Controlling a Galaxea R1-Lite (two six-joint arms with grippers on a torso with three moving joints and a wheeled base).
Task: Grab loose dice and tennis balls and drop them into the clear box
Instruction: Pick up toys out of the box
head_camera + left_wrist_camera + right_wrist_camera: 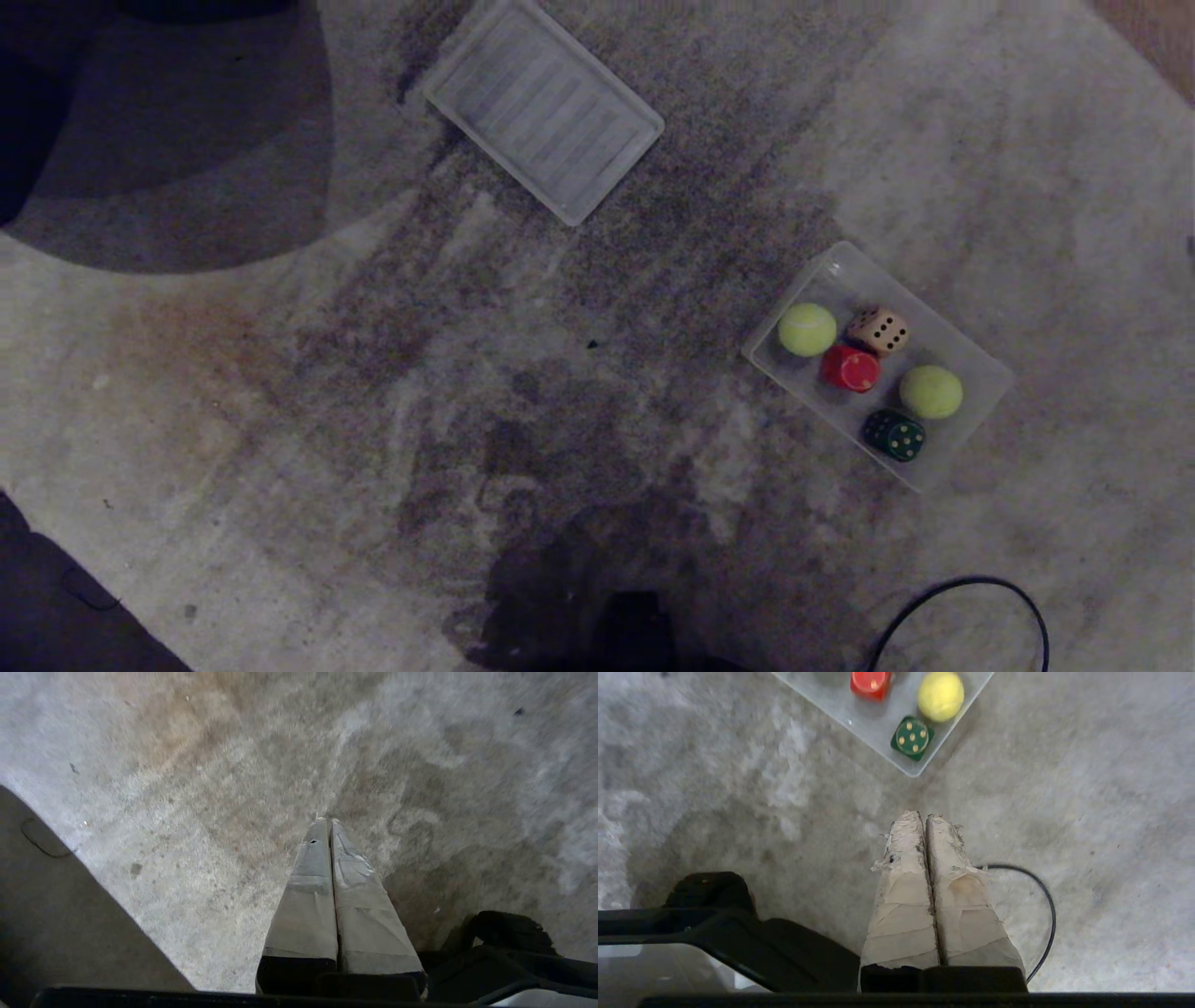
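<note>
The clear box [976, 359] lies on the pale rug at the right. Inside it sit two tennis balls [808, 329] [931, 391] and three dice: a tan one [878, 329], a red one [850, 368] and a dark green one [894, 435]. The right wrist view shows the box's near corner [878, 723] with the red die [871, 682], one tennis ball [941, 695] and the green die [912, 738]. My right gripper [923, 814] hangs shut and empty over bare rug, short of that corner. My left gripper [327, 821] is shut and empty over the rug. Neither gripper shows in the head view.
The flat ribbed lid [543, 121] lies apart at the top centre. A black cable [971, 583] loops on the rug at the bottom right, close beside my right gripper's fingers [1045, 896]. Dark floor [56, 607] borders the rug at the left.
</note>
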